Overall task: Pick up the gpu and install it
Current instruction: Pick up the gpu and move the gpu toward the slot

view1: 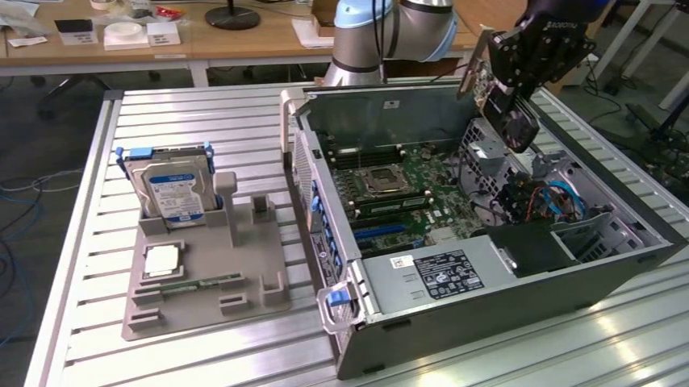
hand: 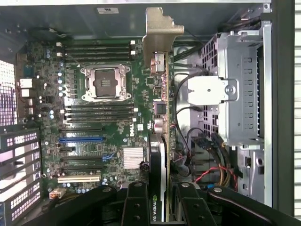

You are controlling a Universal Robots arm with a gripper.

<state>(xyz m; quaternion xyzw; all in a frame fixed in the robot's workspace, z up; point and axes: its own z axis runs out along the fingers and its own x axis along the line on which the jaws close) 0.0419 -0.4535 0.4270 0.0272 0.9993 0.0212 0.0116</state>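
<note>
As the gripper (hand: pixel 162 195) clamps it, the gpu (hand: pixel 160 122), a thin card with black cooler and silver bracket, hangs over the case (view1: pixel 485 322).

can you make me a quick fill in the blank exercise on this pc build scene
1. The gripper is shut on the ___.
2. That card hangs ___ the open computer case, not yet seated.
3. The hard drive stands ___ in the grey holder.
4. The grey holder sits to the exterior view's ___ of the case.
Missing words: gpu; above; upright; left
</note>
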